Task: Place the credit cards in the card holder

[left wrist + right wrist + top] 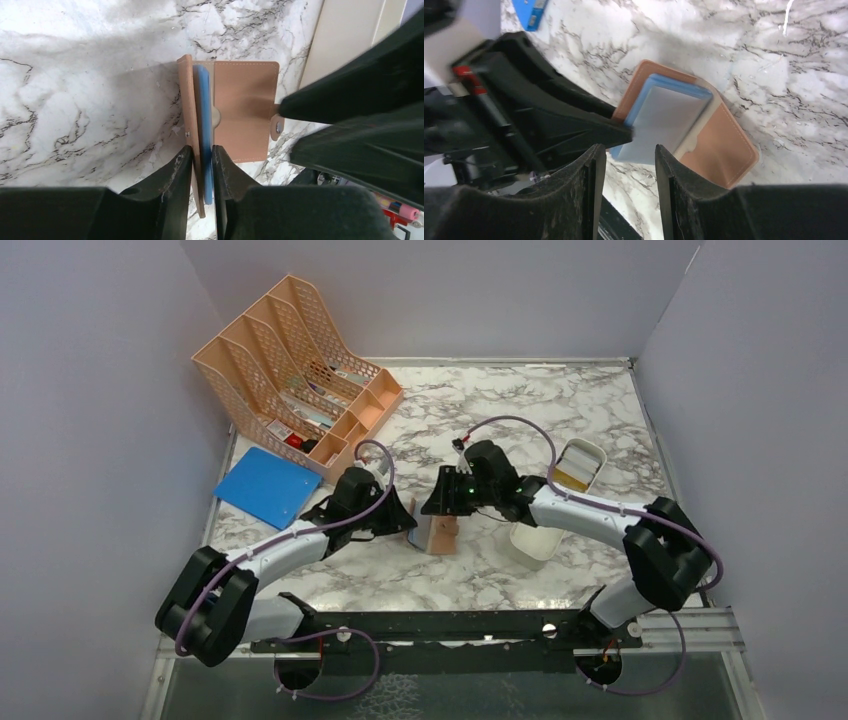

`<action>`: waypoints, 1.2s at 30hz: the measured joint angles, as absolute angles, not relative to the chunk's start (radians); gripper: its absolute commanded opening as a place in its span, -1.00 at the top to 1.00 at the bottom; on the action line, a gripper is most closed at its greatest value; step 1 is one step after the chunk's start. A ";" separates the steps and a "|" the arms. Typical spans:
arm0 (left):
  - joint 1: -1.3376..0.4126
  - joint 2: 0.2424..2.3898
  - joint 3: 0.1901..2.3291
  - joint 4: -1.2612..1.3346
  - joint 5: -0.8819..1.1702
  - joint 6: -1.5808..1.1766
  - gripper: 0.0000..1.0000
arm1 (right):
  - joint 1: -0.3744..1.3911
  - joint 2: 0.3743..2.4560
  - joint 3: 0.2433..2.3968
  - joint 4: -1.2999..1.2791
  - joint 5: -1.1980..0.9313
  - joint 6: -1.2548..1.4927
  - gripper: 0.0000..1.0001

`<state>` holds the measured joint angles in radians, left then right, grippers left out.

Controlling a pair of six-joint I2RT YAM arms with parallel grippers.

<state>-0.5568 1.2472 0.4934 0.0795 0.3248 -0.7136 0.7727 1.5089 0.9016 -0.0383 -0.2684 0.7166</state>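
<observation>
While the left claw [202, 154] pinches the holder [245, 110], propping it open on the bench [75, 75], the right claw [627, 150] hangs parted beside it (grey sleeves showing).

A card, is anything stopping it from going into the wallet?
Nothing visible does. The blue-edged grey sleeves of the wallet lie just beyond the open right fingers. The left fingers only pinch one flap of it, off to the side.
</observation>
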 measured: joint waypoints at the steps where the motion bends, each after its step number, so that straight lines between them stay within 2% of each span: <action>1: -0.558 1.243 0.493 0.078 0.325 -0.718 0.49 | 0.773 1.523 0.897 -0.030 -0.275 0.718 0.14; 8: -0.559 1.209 0.492 0.090 0.327 -0.741 0.64 | 0.773 1.593 0.842 -0.009 -0.282 0.732 0.24; 11: -0.559 1.203 0.481 0.109 0.329 -0.745 0.65 | 0.773 1.595 0.831 -0.005 -0.281 0.733 0.27; 21: -0.559 1.205 0.468 0.129 0.351 -0.746 0.16 | 0.773 1.612 0.829 0.015 -0.279 0.732 0.31; 28: -0.559 1.211 0.469 0.137 0.357 -0.743 0.10 | 0.773 1.633 0.829 0.028 -0.279 0.732 0.34; 36: -0.559 1.272 0.486 0.145 0.361 -0.728 0.14 | 0.773 1.650 0.834 0.028 -0.279 0.719 0.36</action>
<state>-0.5587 1.2720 0.4862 0.1452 0.3614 -0.7284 0.7727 1.6501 0.8341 0.0284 -0.2787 0.7189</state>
